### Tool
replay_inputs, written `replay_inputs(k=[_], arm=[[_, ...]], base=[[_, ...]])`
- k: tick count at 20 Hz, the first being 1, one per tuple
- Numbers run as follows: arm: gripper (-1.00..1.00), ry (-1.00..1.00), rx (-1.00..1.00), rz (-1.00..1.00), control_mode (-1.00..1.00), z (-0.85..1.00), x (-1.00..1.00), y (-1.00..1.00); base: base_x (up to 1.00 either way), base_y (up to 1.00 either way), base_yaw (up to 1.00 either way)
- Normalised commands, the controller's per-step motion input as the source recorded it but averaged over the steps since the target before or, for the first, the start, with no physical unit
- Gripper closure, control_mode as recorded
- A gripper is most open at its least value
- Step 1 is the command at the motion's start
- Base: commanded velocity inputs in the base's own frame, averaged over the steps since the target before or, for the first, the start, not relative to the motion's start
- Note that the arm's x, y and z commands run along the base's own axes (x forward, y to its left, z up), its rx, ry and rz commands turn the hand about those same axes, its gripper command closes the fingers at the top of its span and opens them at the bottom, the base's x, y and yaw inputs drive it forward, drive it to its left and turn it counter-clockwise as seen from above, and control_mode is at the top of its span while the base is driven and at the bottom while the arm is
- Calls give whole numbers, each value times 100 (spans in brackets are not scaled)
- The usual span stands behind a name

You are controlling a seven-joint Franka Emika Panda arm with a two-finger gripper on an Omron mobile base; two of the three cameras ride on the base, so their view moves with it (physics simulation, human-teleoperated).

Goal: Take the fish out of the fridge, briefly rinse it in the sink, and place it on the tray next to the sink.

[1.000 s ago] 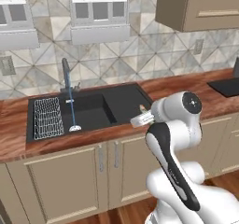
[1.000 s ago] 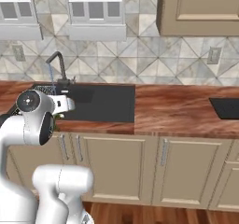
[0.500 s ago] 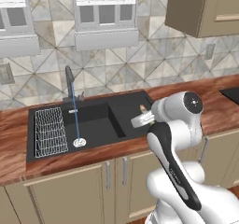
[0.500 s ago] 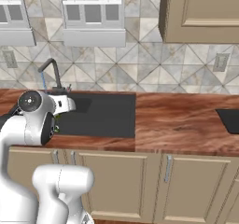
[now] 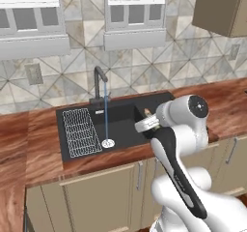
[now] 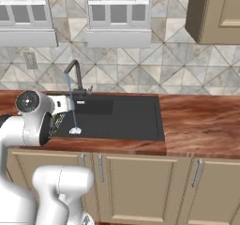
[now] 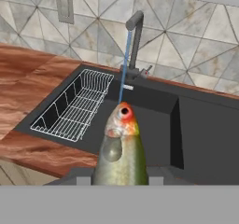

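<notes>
Fish: the slender olive-green fish (image 7: pixel 120 153) with a reddish snout sits clamped between the fingers, head pointing out at the faucet.
Fingers: closed on the fish's body, holding it near the rim of the sink.
Sink: the large black rectangular basin (image 5: pixel 125 124), white wire rack (image 7: pixel 74 106) at one end.
Water: a thin stream (image 7: pixel 123 69) runs from the dark angular faucet (image 7: pixel 135 36), ready for rinsing.
Bench: the reddish wood bench (image 6: pixel 201 121) surrounds the basin.
Judgement: the fish looks aimed at the stream, not yet under it.

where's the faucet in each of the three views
Left base view: faucet upper middle, behind the sink.
Right base view: upper left, beside the arm.
Hand view: top centre, beyond the fish.
Shared landmark: the wire rack.
</notes>
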Motion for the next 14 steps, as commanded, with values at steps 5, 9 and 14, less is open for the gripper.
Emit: replay_inputs(k=[5, 9, 14], arm=[[100, 0, 0, 0, 100, 0, 0, 0], [100, 0, 0, 0, 100, 0, 0, 0], [100, 20, 15, 1, -100, 0, 50, -25]], base=[[63, -23, 0], [42, -28, 0], [8, -5, 0]])
